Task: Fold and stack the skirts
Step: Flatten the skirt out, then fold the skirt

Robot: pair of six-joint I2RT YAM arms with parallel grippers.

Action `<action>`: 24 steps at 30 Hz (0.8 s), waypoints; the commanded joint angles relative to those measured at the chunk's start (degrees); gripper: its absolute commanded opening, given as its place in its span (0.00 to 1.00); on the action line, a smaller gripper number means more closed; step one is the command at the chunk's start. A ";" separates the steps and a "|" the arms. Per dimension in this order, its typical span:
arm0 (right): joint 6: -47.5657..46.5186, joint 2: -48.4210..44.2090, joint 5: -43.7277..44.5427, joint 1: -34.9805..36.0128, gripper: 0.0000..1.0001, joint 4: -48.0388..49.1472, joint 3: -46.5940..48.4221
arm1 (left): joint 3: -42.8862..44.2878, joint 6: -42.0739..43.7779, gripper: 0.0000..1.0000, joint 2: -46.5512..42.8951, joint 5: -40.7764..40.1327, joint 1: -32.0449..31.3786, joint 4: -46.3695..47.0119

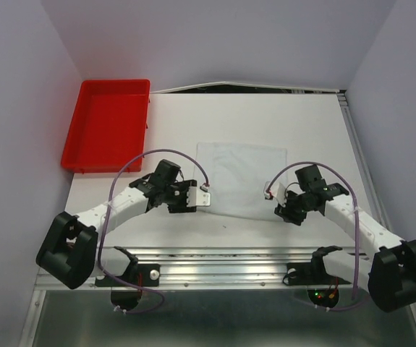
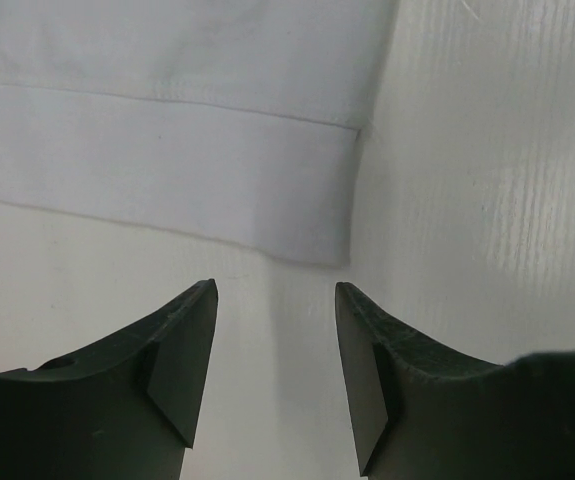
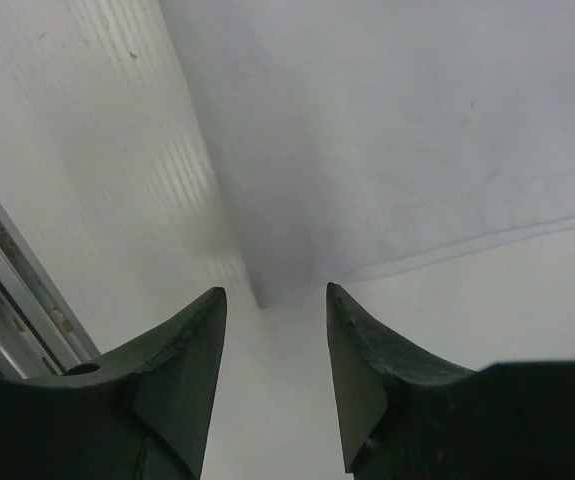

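A white skirt (image 1: 241, 178) lies flat on the white table between the two arms. My left gripper (image 1: 202, 196) is open at the skirt's near left corner; in the left wrist view the hemmed corner (image 2: 307, 215) lies just beyond the fingertips (image 2: 272, 295). My right gripper (image 1: 273, 194) is open at the skirt's near right corner; in the right wrist view that corner (image 3: 267, 290) sits just beyond the gap between the fingers (image 3: 272, 300). Neither gripper holds any cloth.
A red tray (image 1: 106, 134) stands at the table's back left. A metal rail (image 1: 215, 260) runs along the near edge by the arm bases. Grey walls close in the left, right and back.
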 commanded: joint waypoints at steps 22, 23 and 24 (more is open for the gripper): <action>-2.38 2.08 8.25 5.81 0.31 12.57 -6.54 | -2.60 8.25 0.50 1.52 0.47 -5.76 2.79; -2.38 2.08 8.25 5.81 0.31 12.57 -6.54 | -2.60 8.16 0.50 1.43 0.39 -5.94 2.44; -2.29 1.99 8.16 5.81 0.30 12.57 -6.63 | -2.60 8.07 0.49 1.43 0.30 -6.11 2.26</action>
